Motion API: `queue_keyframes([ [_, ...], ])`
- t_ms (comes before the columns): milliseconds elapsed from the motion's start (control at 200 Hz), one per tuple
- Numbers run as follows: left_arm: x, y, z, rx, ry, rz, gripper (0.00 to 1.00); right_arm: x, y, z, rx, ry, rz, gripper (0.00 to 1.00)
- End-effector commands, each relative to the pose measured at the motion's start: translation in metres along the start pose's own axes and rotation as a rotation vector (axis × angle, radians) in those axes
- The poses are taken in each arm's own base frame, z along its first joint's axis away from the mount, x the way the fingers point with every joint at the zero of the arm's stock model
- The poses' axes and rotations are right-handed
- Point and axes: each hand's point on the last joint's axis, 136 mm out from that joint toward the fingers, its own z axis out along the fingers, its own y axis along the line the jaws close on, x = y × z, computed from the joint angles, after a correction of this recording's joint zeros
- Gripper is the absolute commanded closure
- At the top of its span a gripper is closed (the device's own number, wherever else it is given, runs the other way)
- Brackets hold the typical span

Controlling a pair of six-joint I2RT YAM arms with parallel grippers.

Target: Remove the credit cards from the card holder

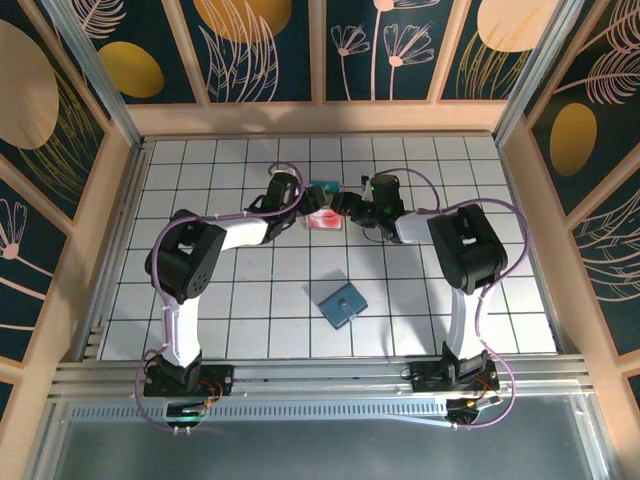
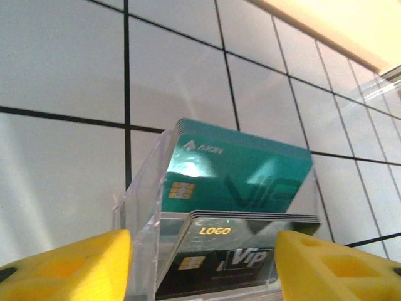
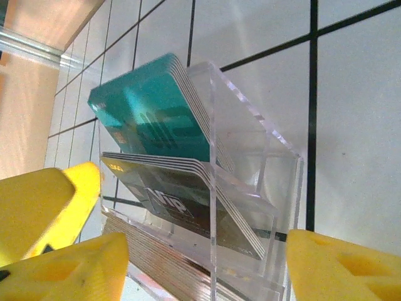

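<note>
Card holder (image 1: 322, 216), clear acrylic, far-centre on tiled table (image 1: 230, 300). Straddling it, open and empty: left gripper (image 2: 203, 269), right gripper (image 3: 207, 266). Teal cards (image 2: 241, 172) upright in rear tier, long edge across left's gap.

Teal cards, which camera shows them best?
Left wrist: the teal cards face the camera, chip and lettering clear. Right wrist shows their stacked edges obliquely; top external, a tiny teal patch.

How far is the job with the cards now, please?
No card looks removed yet: the teal cards and the dark VIP cards sit in the clear card holder. In hand: the left gripper and the right gripper straddle it, jaws open. Left: pulling out every card.
</note>
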Motion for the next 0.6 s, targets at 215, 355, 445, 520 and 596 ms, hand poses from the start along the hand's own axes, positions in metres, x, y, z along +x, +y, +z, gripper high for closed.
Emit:
queue_keyframes([
  [215, -0.037, -0.004, -0.068, -0.077, -0.129, 0.048, 0.17, -0.024, 0.0, -0.053, 0.162, -0.098, -0.05, 0.22],
  [355, -0.043, 0.001, -0.103, -0.115, -0.168, 0.052, 0.06, -0.008, 0.002, -0.077, 0.238, -0.08, -0.051, 0.22],
  [445, -0.036, 0.012, -0.122, -0.149, -0.165, 0.057, 0.04, 0.009, 0.006, -0.095, 0.304, -0.058, -0.059, 0.24],
  [520, -0.03, 0.017, -0.135, -0.166, -0.154, 0.057, 0.04, 0.026, 0.008, -0.112, 0.361, -0.045, -0.068, 0.24],
  [596, -0.021, 0.02, -0.146, -0.161, -0.128, 0.049, 0.04, 0.046, 0.013, -0.128, 0.381, -0.032, -0.062, 0.24],
])
